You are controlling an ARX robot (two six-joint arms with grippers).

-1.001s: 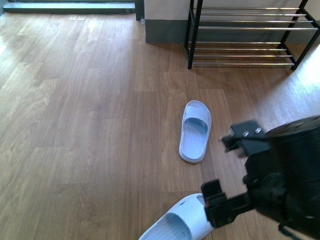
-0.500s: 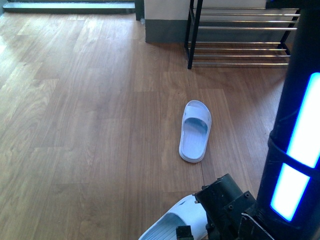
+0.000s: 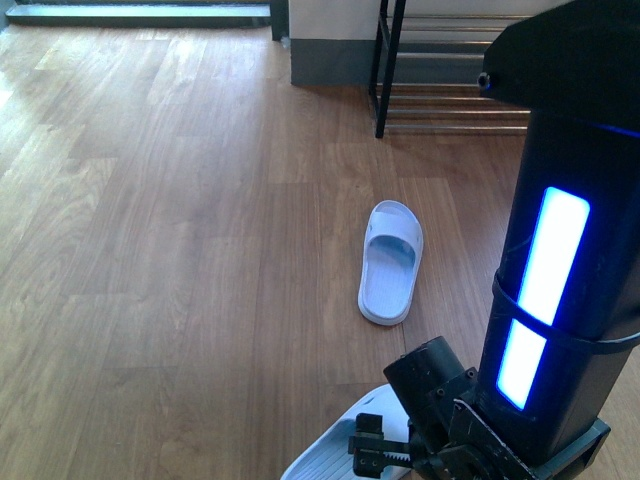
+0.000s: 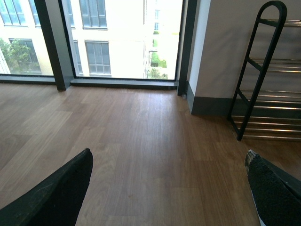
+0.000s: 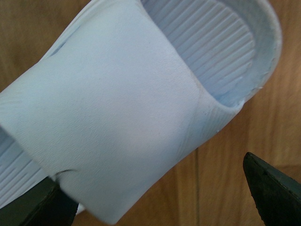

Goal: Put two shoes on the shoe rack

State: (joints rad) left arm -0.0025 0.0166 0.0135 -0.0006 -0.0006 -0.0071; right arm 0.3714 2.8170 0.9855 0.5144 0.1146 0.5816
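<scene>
The two shoes are pale blue slide sandals on the wood floor. One shoe (image 3: 390, 265) lies alone mid-floor, toe toward the shoe rack (image 3: 440, 95), a black frame with chrome bars against the far wall. The near shoe (image 3: 330, 452) lies at the front edge, partly under my right gripper (image 3: 385, 455). In the right wrist view its wide strap (image 5: 117, 117) fills the frame and reaches in between the open fingers of my right gripper (image 5: 155, 202). My left gripper (image 4: 167, 197) is open over bare floor, and the rack (image 4: 263, 89) stands ahead of it.
My right arm's black column with lit blue panels (image 3: 560, 280) hides the rack's right part. A grey-skirted wall corner (image 3: 330, 60) stands left of the rack. Floor-length windows (image 4: 122, 42) line the far side.
My right arm has swung upright in front of the rack, and its gripper has dropped onto the near shoe at the bottom edge. Neither shoe has moved.
</scene>
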